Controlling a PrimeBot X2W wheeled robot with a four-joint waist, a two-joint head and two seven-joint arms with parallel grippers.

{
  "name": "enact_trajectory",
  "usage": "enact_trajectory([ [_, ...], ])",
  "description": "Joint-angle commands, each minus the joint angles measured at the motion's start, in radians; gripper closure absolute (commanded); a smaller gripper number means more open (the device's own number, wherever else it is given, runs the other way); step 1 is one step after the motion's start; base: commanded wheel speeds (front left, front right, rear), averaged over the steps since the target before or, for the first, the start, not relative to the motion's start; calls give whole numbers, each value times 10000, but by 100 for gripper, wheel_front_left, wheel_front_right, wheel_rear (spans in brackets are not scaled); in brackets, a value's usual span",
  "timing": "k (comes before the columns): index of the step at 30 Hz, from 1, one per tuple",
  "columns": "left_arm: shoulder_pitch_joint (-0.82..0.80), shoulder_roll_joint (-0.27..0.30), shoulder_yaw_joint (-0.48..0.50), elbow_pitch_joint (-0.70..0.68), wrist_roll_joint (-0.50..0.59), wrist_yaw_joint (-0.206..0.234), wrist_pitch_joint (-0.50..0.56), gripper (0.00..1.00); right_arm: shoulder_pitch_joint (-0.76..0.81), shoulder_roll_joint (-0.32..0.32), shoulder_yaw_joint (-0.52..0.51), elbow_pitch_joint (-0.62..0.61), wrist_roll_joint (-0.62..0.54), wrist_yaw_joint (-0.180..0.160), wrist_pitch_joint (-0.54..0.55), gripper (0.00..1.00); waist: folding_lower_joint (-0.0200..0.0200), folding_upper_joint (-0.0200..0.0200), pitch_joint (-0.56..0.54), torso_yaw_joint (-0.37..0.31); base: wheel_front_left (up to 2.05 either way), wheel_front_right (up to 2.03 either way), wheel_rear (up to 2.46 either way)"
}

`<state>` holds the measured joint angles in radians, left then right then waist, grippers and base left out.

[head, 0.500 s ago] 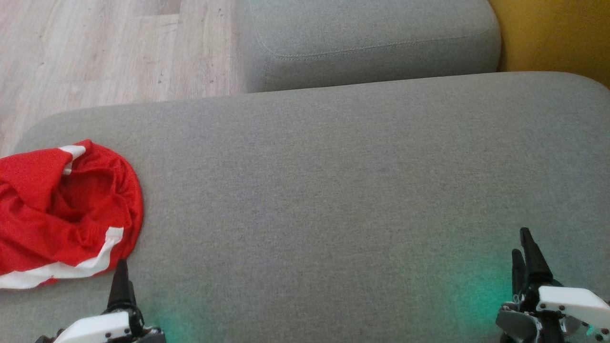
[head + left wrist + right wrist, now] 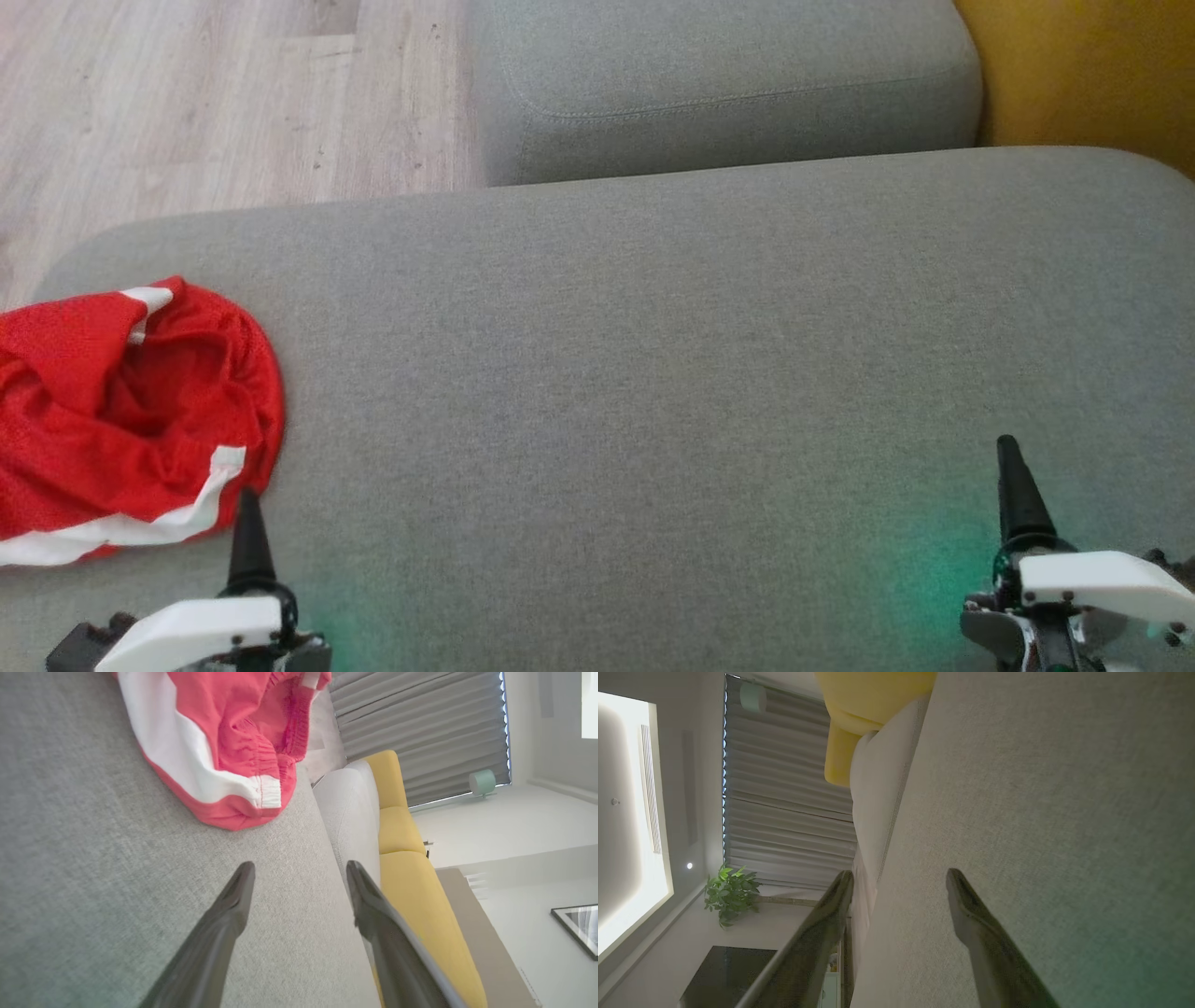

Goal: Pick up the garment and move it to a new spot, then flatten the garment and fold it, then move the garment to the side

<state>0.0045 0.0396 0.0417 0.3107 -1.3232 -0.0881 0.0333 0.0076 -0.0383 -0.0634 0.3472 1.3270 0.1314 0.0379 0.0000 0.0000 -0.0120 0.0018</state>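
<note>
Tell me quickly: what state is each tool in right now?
Left tool: open, holding nothing; the red garment lies just ahead of it.
Right tool: open, holding nothing, over the grey cushion.

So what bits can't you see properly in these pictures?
Red garment: in the head view the left edge cuts it off, and its crumpled folds hide its full shape.
Left end effector: in the head view the bottom edge cuts off its body.
Framed picture: in the left wrist view the right edge cuts it off, and it is too small to read.
Plant: in the right wrist view it is small and dim, so its pot can't be made out.
</note>
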Motion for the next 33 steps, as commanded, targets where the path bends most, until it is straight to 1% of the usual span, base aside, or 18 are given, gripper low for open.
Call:
enact_trajectory([
  [1, -375, 50, -17, -427, 440, 12, -97, 0, -544, -49, 161, -399, -387, -2, -127, 0, 0, 0, -15, 4, 0, 0, 0],
  [11, -368, 56, -202, -614, 1808, 283, -391, 0, -589, -57, 585, -457, -1720, -2, -422, 0, 0, 0, -111, 18, 0, 0, 0],
  [12, -368, 56, -202, -614, 1808, 283, -391, 0, -589, -57, 585, -457, -1720, -2, -422, 0, 0, 0, -111, 18, 0, 0, 0],
  [33, -364, 68, -494, -917, 4483, 673, -1006, 0, -770, -72, 1622, -727, -4546, -4, -1041, 0, 0, 0, -250, 38, 0, 0, 0],
])
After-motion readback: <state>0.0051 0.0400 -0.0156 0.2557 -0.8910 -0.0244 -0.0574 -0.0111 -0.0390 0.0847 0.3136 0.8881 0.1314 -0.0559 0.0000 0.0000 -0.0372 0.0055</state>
